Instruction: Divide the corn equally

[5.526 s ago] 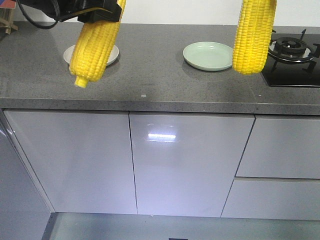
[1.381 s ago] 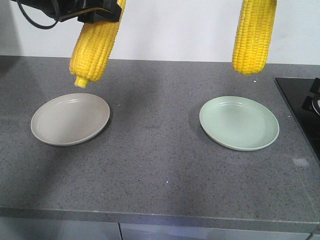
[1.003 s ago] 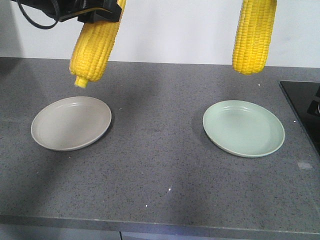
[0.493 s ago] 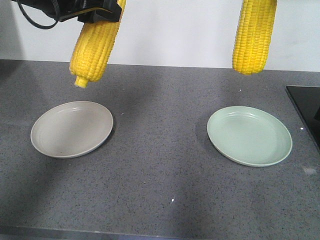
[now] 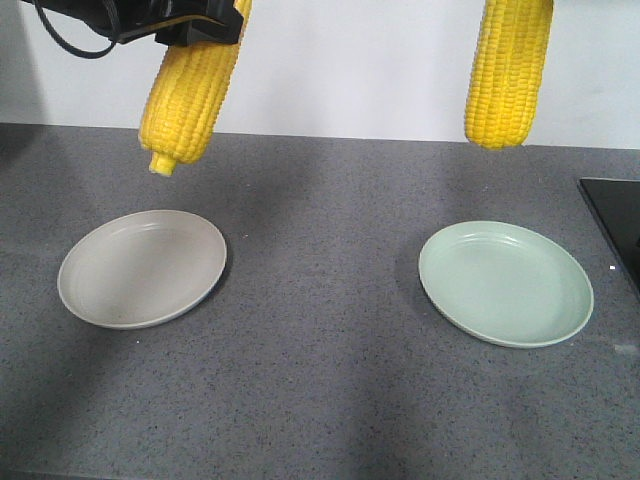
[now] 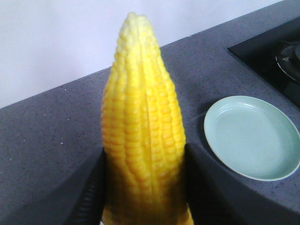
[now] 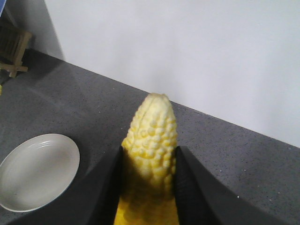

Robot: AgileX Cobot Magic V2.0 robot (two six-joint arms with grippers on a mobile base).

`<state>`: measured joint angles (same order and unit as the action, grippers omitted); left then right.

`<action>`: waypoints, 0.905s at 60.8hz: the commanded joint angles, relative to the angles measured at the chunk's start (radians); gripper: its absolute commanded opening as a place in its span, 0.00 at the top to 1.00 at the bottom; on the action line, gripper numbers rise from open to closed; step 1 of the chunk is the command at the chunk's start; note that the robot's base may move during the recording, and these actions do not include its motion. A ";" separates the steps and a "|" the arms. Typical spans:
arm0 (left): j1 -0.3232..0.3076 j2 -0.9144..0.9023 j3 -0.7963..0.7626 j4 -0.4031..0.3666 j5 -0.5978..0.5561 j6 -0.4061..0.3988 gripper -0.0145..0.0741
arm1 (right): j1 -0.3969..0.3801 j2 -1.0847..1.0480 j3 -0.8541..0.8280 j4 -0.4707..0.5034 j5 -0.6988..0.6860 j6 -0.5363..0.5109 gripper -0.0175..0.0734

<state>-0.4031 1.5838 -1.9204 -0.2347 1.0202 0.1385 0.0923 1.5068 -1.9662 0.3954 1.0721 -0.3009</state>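
We have the left tool (image 6: 144, 187) clamped on one corn cob (image 5: 190, 95), high over the grey plate's (image 5: 142, 268) far side, and the right tool (image 7: 149, 178) clamped on the other cob (image 5: 508, 70), beyond the green plate (image 5: 505, 283): one for each, we judge

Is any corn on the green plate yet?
No, the green plate is bare; the left corn cob and the right corn cob both hang in the air above the counter.
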 commanded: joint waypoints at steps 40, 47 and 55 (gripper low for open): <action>0.001 -0.036 -0.030 -0.019 -0.063 -0.008 0.84 | -0.003 -0.035 -0.030 0.021 -0.067 -0.008 0.81; 0.001 -0.036 -0.030 -0.019 -0.063 -0.008 0.84 | -0.003 -0.035 -0.030 0.021 -0.067 -0.008 0.81; 0.001 -0.036 -0.030 -0.019 -0.063 -0.008 0.84 | -0.003 -0.035 -0.030 0.021 -0.067 -0.008 0.81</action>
<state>-0.4031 1.5838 -1.9204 -0.2347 1.0202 0.1385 0.0923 1.5068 -1.9662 0.3954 1.0721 -0.3009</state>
